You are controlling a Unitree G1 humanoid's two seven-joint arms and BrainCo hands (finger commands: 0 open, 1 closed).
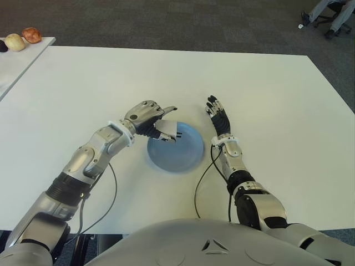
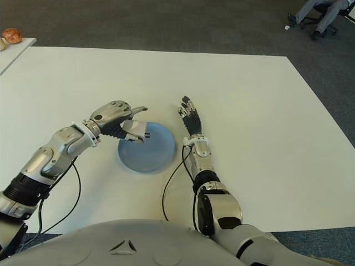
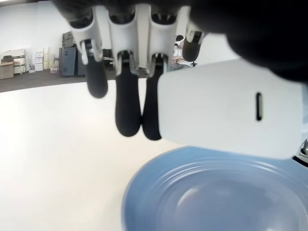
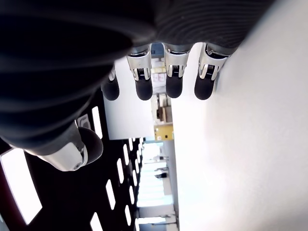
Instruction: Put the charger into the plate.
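A white charger point(image 1: 167, 131) with dark prongs hangs over the left rim of the blue plate point(image 1: 186, 152) in the middle of the white table point(image 1: 266, 100). My left hand point(image 1: 148, 117) is opening to let it go, still touching its body. In the left wrist view the charger point(image 3: 231, 108) sits just above the plate point(image 3: 216, 192), with the fingers point(image 3: 127, 103) behind it. My right hand point(image 1: 218, 115) shows just right of the plate, fingers straight and holding nothing.
A second white table point(image 1: 22, 61) at the far left carries a few round food items point(image 1: 23, 37). An office chair and a person's legs point(image 1: 330, 14) show at the far right on the dark carpet.
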